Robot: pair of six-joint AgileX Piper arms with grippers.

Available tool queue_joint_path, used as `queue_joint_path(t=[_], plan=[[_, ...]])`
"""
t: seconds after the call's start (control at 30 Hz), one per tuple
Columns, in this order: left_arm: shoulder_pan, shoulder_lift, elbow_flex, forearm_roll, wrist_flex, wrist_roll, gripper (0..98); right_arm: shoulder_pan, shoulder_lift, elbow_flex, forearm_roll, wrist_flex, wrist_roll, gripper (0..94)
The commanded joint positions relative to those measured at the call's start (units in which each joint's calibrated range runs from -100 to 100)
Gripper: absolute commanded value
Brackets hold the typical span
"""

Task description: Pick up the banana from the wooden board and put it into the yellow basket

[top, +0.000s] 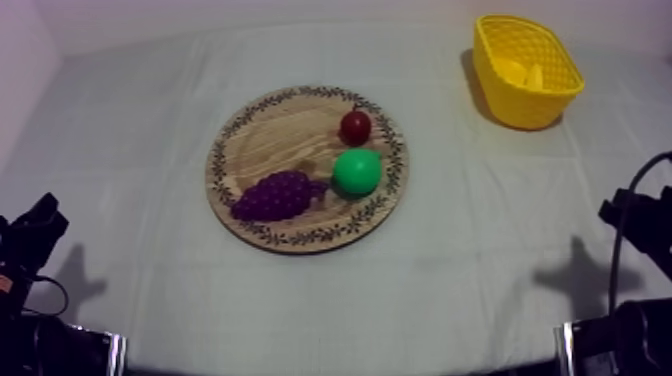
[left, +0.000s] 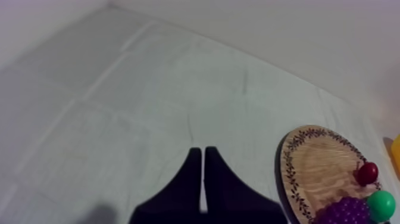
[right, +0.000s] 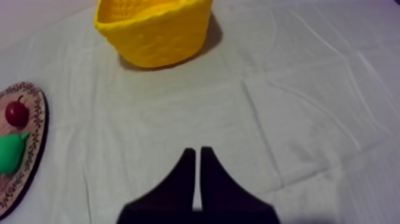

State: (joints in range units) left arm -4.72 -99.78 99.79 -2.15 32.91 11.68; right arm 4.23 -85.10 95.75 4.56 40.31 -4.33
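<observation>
One banana point(top: 522, 72), barely distinct, inside yellow basket point(top: 525, 108)

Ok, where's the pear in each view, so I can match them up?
Top view: pear on the board's right half, just below the small red fruit, right of the grapes.
Left wrist view: pear on the board, beside the grapes, near the small red fruit.
Right wrist view: pear on the board, next to the small red fruit, on its side away from the basket.
Shared landmark: the small red fruit.
</observation>
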Motion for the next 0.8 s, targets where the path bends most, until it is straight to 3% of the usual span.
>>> queue_joint_path(t=[0.0,0.27,0.37,0.5,0.77], plan=[[-0.02,-0.05,-0.01,-0.03,0.0,-0.02,0.1,-0.27,-5.14,1.63,0.12,0.58,0.09,0.7],[-0.02,-0.05,-0.01,-0.03,0.0,0.02,0.1,-0.59,-10.08,2.48,-0.25,2.64,2.37,0.7],[-0.02,-0.05,-0.01,-0.03,0.0,0.0,0.1,-0.34,-10.4,2.78,-1.33,1.89,7.24,0.7],[-0.02,-0.05,-0.01,-0.03,0.0,-0.01,0.1,-0.46,-10.53,3.73,-4.94,-2.94,15.27,0.7],[-0.02,-0.05,-0.01,-0.03,0.0,0.0,0.1,-0.55,-10.56,4.01,-6.17,-4.65,14.84,0.7]])
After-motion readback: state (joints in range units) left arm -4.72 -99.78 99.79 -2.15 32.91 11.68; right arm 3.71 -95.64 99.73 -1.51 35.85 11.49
